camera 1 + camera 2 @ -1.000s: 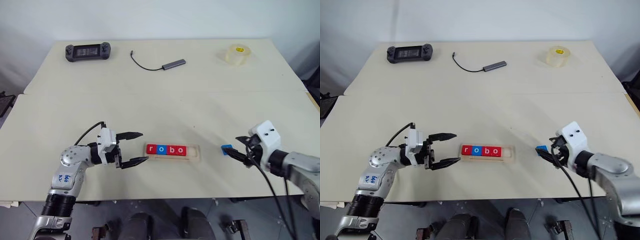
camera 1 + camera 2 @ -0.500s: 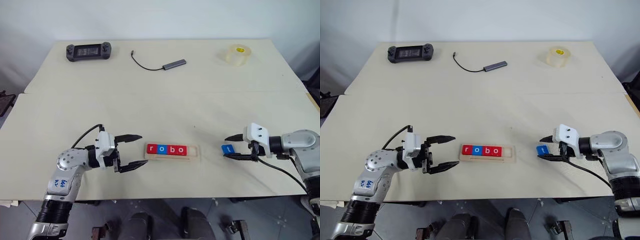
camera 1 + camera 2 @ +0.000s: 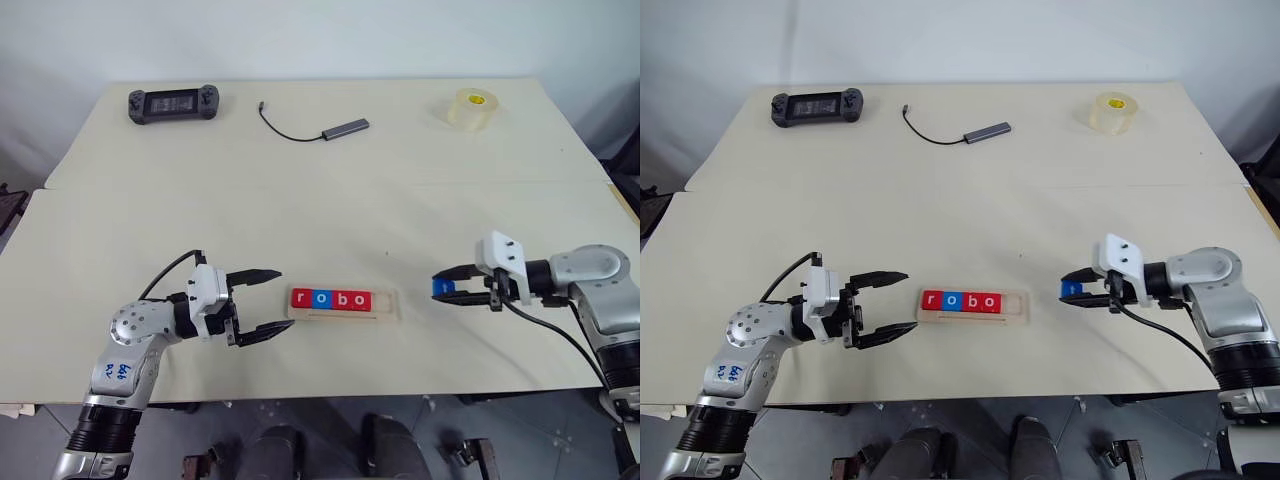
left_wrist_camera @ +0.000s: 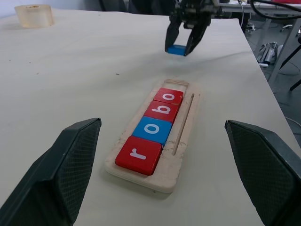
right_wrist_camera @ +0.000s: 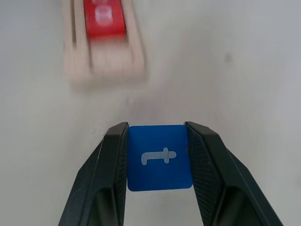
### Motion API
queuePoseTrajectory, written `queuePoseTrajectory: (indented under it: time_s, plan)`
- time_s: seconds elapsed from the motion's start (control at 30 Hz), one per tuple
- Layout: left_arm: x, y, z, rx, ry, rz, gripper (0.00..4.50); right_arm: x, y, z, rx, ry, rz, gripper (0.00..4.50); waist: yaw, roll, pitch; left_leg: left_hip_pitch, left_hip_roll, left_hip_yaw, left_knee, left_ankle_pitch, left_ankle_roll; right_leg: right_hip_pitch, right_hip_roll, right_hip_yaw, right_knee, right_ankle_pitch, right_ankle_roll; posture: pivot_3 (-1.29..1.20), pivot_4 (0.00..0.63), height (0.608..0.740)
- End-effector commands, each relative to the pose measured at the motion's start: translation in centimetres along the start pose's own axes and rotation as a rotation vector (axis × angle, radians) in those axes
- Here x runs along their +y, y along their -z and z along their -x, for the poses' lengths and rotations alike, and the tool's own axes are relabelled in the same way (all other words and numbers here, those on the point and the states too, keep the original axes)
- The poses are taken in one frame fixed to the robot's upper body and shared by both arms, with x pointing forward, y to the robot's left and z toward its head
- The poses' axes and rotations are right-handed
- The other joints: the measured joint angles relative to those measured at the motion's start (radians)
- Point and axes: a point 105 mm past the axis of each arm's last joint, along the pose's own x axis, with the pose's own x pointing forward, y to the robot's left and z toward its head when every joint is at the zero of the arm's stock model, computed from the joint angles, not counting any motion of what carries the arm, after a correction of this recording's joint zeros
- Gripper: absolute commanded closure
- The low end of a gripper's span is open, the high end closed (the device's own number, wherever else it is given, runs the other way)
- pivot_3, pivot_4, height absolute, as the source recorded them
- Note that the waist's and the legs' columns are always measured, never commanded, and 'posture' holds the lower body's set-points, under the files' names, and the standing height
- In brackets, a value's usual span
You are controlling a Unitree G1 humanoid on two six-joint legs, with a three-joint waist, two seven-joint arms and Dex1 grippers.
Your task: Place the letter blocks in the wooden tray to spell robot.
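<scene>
Our right gripper (image 5: pixel 159 155) has now closed on the blue "t" block (image 5: pixel 159 157), lifted right of centre; the wooden tray (image 3: pixel 390 305), lower centre, awaits it. Left gripper (image 3: pixel 270 301) gapes empty.

left claw (image 3: pixel 262 303) gaping, right claw (image 3: pixel 441 286) clamped, pointing inward

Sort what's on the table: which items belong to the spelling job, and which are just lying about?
Job:
- tray, holding tiles r, o, b, o
- blue t tile, held in the right gripper

Lying about:
- game controller
- cable adapter
- tape roll
</scene>
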Motion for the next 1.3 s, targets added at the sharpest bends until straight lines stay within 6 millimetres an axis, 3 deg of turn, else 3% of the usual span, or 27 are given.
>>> queuePoseTrajectory:
  time_s: [0.03, 0.23, 0.43, 0.6, 0.73, 0.87, 1.03, 1.2, 1.3]
  plan:
    - [0.0, -0.7, -0.2, -0.026, -0.001, -0.029, 0.00, 0.8, -2.9, -2.0, -0.042, -0.019, 0.013, 3.06, 0.001, 0.000, 0.000, 0.000, 0.000, 0.000, 0.000, 0.000, 0.000, 0.000, 0.000, 0.000, 0.000, 0.000, 0.000, 0.00, 0.150, 0.740]
    - [0.0, -0.8, -0.4, -0.034, -0.009, -0.031, 0.00, 1.7, -3.3, -4.9, -0.053, -0.045, -0.008, 3.06, 0.017, 0.000, 0.000, -0.001, -0.001, -0.001, 0.000, 0.000, 0.000, 0.000, -0.001, 0.000, 0.000, 0.000, 0.000, 0.00, 0.150, 0.740]
    - [0.1, -0.8, -0.2, -0.033, -0.025, -0.037, 0.00, 2.7, -3.0, -5.8, -0.044, -0.091, -0.040, 3.06, 0.022, 0.000, 0.000, -0.001, -0.001, -0.001, 0.000, 0.000, 0.000, -0.001, 0.000, 0.000, 0.000, 0.000, 0.000, 0.00, 0.150, 0.740]
    - [0.0, -0.8, 0.0, -0.034, -0.033, -0.035, 0.00, 3.2, -2.2, -5.4, -0.007, -0.113, -0.059, 1.33, 0.023, 0.000, 0.000, -0.001, -0.001, 0.000, 0.000, 0.000, 0.000, -0.001, 0.000, 0.000, 0.000, 0.000, 0.000, 0.00, 0.150, 0.740]
    - [0.0, -0.8, 0.1, -0.031, -0.035, -0.034, 0.00, 3.1, -2.7, -4.6, -0.019, -0.106, -0.057, 0.03, 0.022, 0.000, 0.000, -0.001, -0.001, 0.000, 0.000, 0.000, 0.000, -0.001, 0.000, 0.000, 0.000, 0.000, 0.000, 0.00, 0.150, 0.740]
    - [0.0, -0.8, 0.0, -0.031, -0.032, -0.033, 0.00, 2.7, -4.5, -4.3, -0.093, -0.089, -0.059, 0.03, 0.022, 0.000, 0.000, -0.001, -0.001, 0.000, 0.000, 0.000, 0.000, -0.001, 0.000, 0.000, 0.000, 0.000, 0.000, 0.00, 0.150, 0.740]
    - [0.1, -0.8, -0.1, -0.033, -0.029, -0.035, 0.00, 1.8, -4.9, -4.0, -0.121, -0.038, -0.069, 0.03, 0.023, 0.000, 0.000, -0.001, -0.001, 0.000, 0.000, 0.000, 0.000, -0.001, 0.000, 0.000, 0.000, 0.000, 0.000, 0.00, 0.150, 0.740]
    - [0.3, -0.7, 0.6, -0.017, -0.053, -0.037, 0.00, 0.8, -4.8, -1.5, -0.224, 0.112, -0.018, 0.03, 0.026, 0.000, 0.000, -0.001, -0.002, -0.001, -0.001, 0.000, 0.000, -0.001, 0.000, 0.000, -0.001, 0.000, 0.000, 0.00, 0.150, 0.740]
    - [0.3, -0.5, 1.7, 0.006, -0.084, -0.027, 0.00, 1.5, -3.6, 0.6, -0.231, 0.170, 0.036, 0.03, 0.025, 0.000, 0.000, -0.001, -0.002, 0.000, -0.002, 0.000, 0.000, -0.001, 0.000, -0.001, -0.001, 0.000, 0.000, 0.00, 0.150, 0.740]
